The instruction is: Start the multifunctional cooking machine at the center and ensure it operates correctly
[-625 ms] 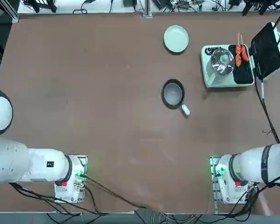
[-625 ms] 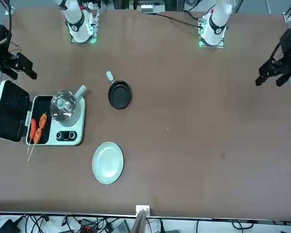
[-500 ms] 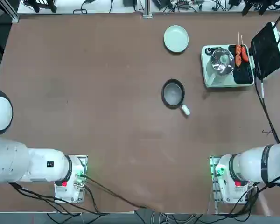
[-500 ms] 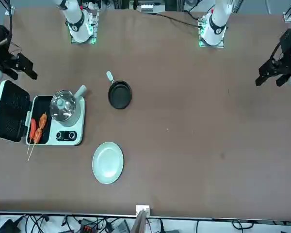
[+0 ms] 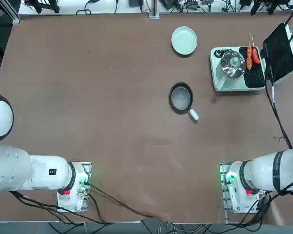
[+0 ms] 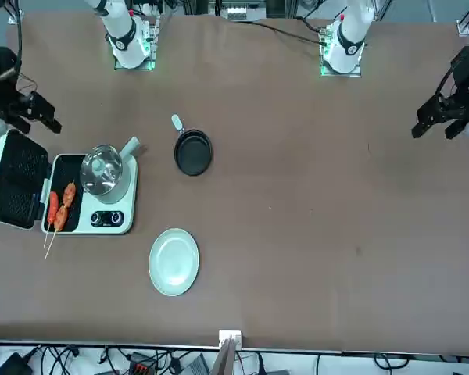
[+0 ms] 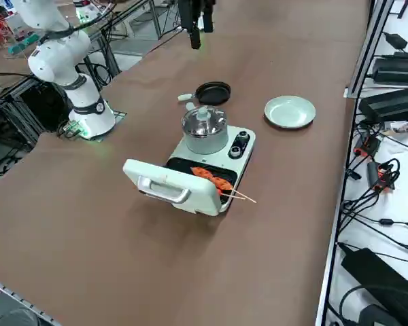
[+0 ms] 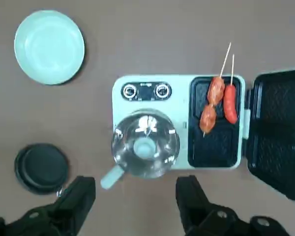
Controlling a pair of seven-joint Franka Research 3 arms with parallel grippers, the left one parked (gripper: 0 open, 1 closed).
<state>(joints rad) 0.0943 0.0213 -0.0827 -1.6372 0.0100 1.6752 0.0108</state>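
The multifunctional cooking machine (image 8: 179, 123) sits directly beneath the right gripper (image 8: 135, 196), lid thrown open, sausages on its grill. The claw hangs spread, holding nothing. Its knobs (image 8: 129, 91) look untouched; starting remains, I'd say.

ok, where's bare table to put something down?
Broad bare table on the robot's left of the frying pan. Crowded far right: cooking machine. Right gripper hangs open above the machine.
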